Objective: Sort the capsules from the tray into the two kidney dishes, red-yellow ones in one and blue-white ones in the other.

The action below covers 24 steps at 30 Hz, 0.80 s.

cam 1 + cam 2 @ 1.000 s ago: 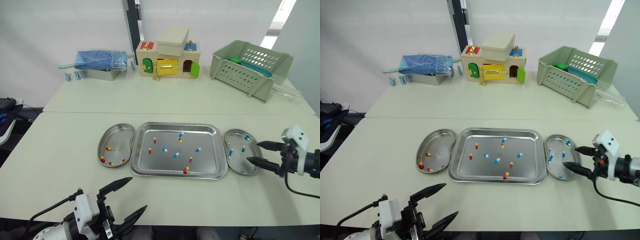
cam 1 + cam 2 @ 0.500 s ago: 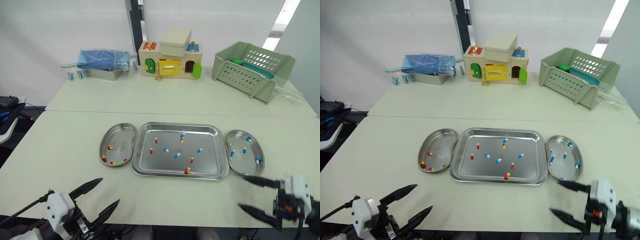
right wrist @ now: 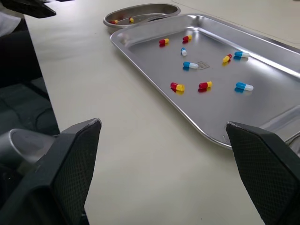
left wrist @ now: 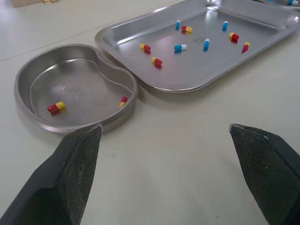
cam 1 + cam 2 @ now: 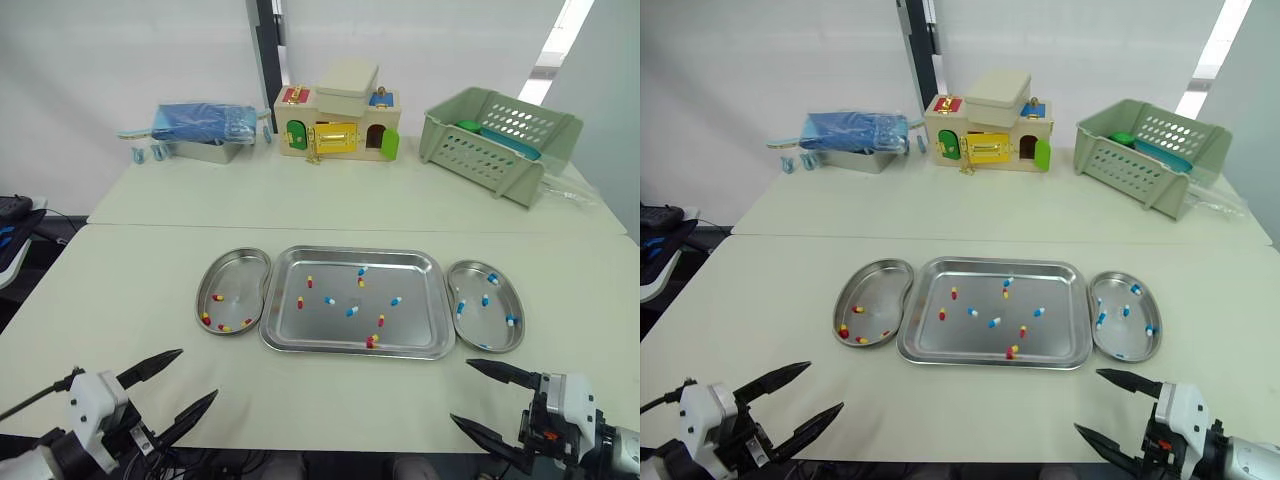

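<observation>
Left gripper sits low over the near edge of the table, fingers spread wide, nothing between them, tips short of the left dish. Right gripper is the same on the other side: wide, empty, at the near edge, tips aimed toward the tray's near right corner but apart from it. Tray is mid-table with a dish just beside each short side. It holds a scattered mix: about five red-yellow capsules and four blue-white capsules, with one red-yellow cluster close to the near rim. Left dish has four red-yellow, mostly along its near-left wall. Right dish has five blue-white, spread out. At the back of the table: blue bundle on a metal box at left, toy house centre, green basket right.
</observation>
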Motion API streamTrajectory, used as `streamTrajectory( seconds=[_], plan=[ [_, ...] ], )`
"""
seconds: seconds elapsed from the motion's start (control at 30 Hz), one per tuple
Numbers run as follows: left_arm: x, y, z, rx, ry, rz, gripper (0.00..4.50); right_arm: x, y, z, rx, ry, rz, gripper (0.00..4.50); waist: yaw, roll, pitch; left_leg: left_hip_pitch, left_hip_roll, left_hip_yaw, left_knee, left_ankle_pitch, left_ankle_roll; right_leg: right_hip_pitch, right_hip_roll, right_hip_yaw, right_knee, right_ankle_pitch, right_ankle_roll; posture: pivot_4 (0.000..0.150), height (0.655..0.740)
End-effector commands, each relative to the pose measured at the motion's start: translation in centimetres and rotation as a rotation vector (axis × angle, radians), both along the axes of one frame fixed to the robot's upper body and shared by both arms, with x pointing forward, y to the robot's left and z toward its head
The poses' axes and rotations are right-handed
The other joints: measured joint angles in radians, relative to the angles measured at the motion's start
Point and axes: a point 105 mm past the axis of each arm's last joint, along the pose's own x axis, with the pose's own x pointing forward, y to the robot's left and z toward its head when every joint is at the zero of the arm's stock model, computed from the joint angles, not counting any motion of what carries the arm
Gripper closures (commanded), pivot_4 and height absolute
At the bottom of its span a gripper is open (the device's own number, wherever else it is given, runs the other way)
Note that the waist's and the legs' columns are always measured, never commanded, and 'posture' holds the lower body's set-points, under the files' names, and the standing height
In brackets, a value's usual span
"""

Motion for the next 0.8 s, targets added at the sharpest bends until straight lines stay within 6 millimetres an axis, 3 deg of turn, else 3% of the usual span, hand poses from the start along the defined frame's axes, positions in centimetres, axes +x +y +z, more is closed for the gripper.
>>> streamTrajectory(
  seconds=[0.03, 0.2, 0.5, 0.8],
  plan=[
    [1.3, 0.2, 2.1, 0.035, -0.041, -0.023, 0.00, 0.3, 0.8, 0.8, 0.036, -0.019, -0.017, 0.03, -0.001, 0.000, 0.000, 0.000, 0.000, 0.000, 0.000, 0.000, 0.000, 0.000, 0.000, 0.000, 0.000, 0.000, 0.000, 0.150, 0.7400],
    [3.1, -1.3, 2.4, 0.159, 0.151, -0.190, 0.00, 0.8, 1.0, 1.0, 0.051, -0.034, -0.054, 0.03, -0.004, 0.001, 0.001, 0.000, 0.000, 0.000, 0.000, 0.000, 0.000, 0.000, 0.001, 0.000, 0.001, 0.000, 0.000, 0.150, 0.7400],
    [9.0, -4.6, 5.6, 0.341, 0.129, -0.432, 0.00, 0.9, 1.5, 0.8, 0.047, -0.049, -0.064, 0.03, -0.013, 0.004, 0.003, 0.001, 0.000, 0.001, -0.001, 0.000, 0.000, -0.002, 0.001, 0.001, 0.003, 0.000, 0.000, 0.150, 0.7400],
    [13.0, -6.4, 4.7, 0.506, 0.151, -0.584, 0.00, 0.8, 1.9, 1.0, 0.060, -0.047, -0.087, 0.03, -0.018, 0.004, 0.004, 0.000, 0.000, 0.001, 0.000, 0.000, 0.000, -0.003, 0.002, 0.001, 0.006, -0.001, -0.001, 0.150, 0.7400]
  ],
)
